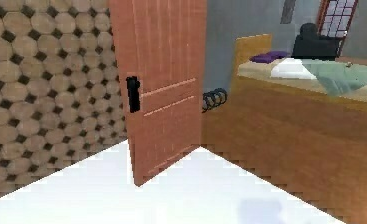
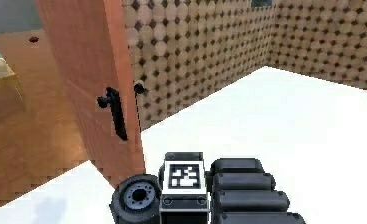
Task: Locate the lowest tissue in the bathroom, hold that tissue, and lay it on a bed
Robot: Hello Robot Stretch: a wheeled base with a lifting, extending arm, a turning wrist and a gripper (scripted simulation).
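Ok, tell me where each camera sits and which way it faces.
Forward view: on the robot, looking ahead and somewhat down at the open wooden door, the patterned wall and the bed; no part of the robot is in it.
Arm side view: on the robot's body, looking out to the arm's side; at the bottom edge are the dark arm, a white marked square and a round dark joint.
Shared: the door with its black handle, the patterned wall, the white floor.
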